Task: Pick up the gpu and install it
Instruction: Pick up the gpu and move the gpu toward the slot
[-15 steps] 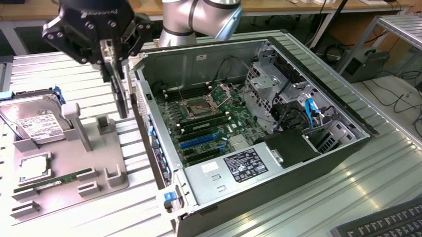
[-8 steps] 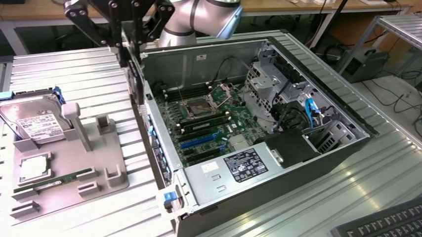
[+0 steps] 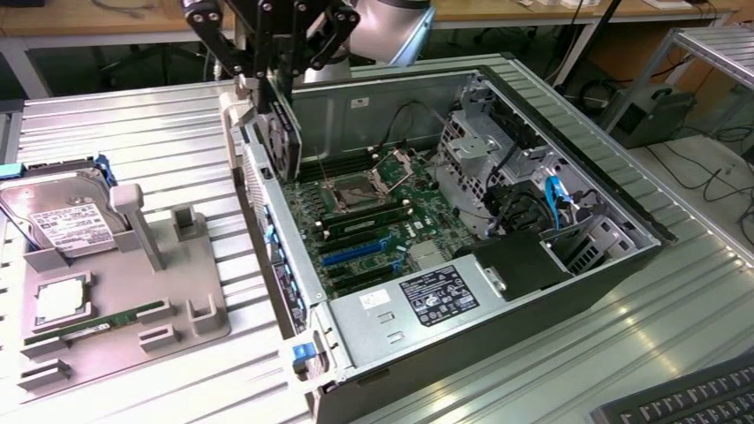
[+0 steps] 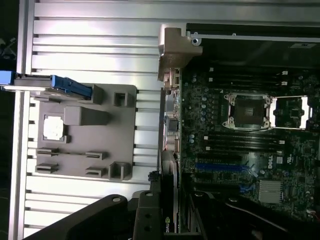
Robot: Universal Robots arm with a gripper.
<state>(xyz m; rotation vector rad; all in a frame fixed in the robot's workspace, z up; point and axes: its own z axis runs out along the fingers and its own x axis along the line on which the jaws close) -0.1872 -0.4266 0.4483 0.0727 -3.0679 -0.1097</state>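
**Pick-up complete, installation outstanding.** The gpu (image 3: pixel 282 132) is shown clamped between the fingers of the end effector (image 3: pixel 274 84). It is held upright in the air, clear of the tabletop (image 3: pixel 141 124). It is positioned above the edge of the open computer case (image 3: pixel 589 177) that lies nearest the gray parts holder (image 3: pixel 189 300).

The card is not yet seated. The blue expansion slot (image 3: pixel 353 253) on the motherboard (image 3: pixel 389 190) is seen unoccupied, well below the card's lower edge. In the wrist view the card's dark face is seen edge-on beside the board, apart from it.

On the holder, toward the tabletop's edge at the exterior view's left, the hard drive (image 3: pixel 59 216), the memory stick (image 3: pixel 101 320) and the processor (image 3: pixel 59 302) are seen lying in their recesses.

The lifting step is judged done. Seating in the slot and release of the grip are judged undone.
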